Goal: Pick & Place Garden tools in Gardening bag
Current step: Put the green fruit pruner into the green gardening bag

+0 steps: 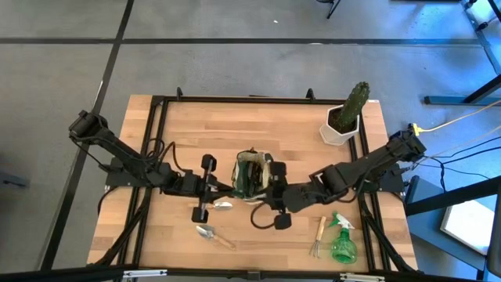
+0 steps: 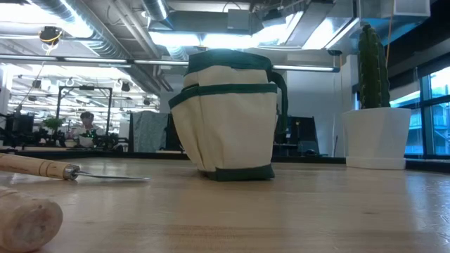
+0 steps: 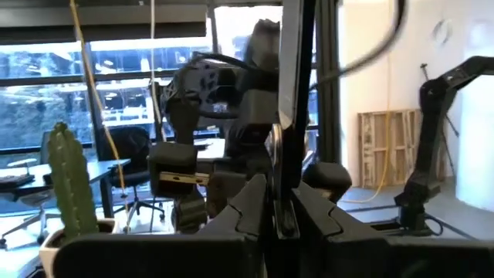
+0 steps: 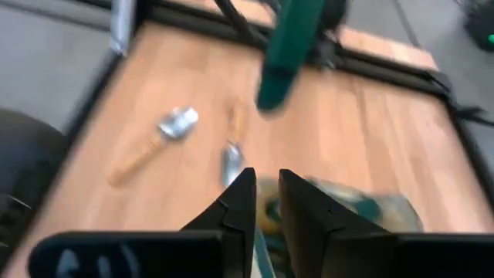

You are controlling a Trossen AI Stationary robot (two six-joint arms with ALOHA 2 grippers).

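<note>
Both hands [image 1: 235,186] [image 1: 270,188] flank the gardening bag [image 1: 252,174].

Centre: olive-and-beige fabric gardening bag [image 1: 252,175] on the wooden slatted table [image 1: 235,125].
Far right corner: cactus in a white hexagonal pot [image 1: 345,117].
Near right: wooden-handled hand fork [image 1: 318,237] — green plastic spray bottle [image 1: 342,241] just beside it.
Near left: wooden-handled metal trowel [image 1: 212,234] — nearer the table's front edge than the bag.
</note>
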